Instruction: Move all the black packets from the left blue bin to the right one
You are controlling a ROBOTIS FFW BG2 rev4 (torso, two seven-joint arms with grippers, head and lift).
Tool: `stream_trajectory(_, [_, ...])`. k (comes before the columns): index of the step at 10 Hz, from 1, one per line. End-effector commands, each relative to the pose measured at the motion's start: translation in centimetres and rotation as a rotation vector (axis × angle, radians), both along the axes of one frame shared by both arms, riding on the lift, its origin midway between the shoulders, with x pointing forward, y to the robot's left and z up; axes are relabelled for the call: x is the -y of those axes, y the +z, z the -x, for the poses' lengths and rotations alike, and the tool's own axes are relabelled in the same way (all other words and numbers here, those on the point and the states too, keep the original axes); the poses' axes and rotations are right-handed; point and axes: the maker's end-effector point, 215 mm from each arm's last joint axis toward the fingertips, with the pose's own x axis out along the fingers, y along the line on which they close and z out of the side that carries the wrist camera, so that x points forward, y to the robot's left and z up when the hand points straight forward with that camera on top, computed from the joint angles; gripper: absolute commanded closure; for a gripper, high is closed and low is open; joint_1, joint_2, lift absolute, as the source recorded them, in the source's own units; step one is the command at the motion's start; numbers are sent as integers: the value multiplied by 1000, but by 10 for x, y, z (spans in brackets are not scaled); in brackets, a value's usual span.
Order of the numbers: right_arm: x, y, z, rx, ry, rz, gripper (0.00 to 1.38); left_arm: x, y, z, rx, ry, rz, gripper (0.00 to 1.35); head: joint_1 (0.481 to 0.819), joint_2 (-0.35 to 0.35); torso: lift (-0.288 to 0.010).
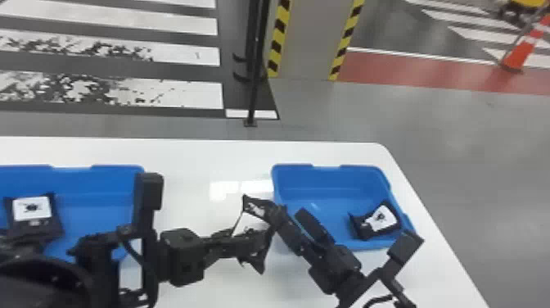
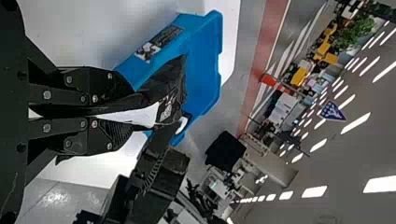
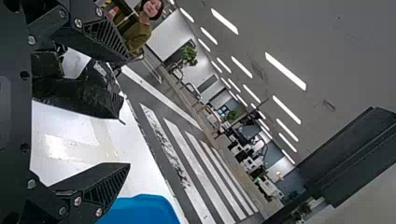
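The held packet [image 1: 250, 223] could slip or drop onto the table [image 1: 196, 164], just left of the right bin [image 1: 327, 170], if the left gripper [image 2: 128, 112] lets go before the right one has a firm bite. The packet looks soft, so an open finger may fold its free end or push it aside instead of letting it settle between the pair; with both hands this close beside the right bin, they may also knock together or bump its near left corner. The packet is pinched by the left gripper, whose fingers are closed on it, and its free end reaches toward the right bin. The right gripper [image 3: 129, 112] stands wide open and appears to have hold of nothing; the packet lies nearer one of its fingers than the other, and I can't tell whether they touch. Farther out, one packet [image 1: 380, 221] rests inside the right bin, by its right wall, where a careless release could land on top of it. Another packet [image 1: 32, 209] lies in the left bin [image 1: 98, 176], well left of the right bin.
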Motion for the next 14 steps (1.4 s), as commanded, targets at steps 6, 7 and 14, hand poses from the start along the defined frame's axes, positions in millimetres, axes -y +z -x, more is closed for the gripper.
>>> stream_trajectory(6, [-18,2,-4,-15,37,-95,1280,29,2,22,-29,-77,30,1205,695,-260,-140])
stream_trajectory(7, [-19,2,-3,-16,42,-95,1280,28,1,22,-31,-76,30,1205,695,-261,-140])
stream_trajectory(14, [14,1,-56,25,21,33,1282,-16,-3,15,-49,49,65,159,695,-238,-140])
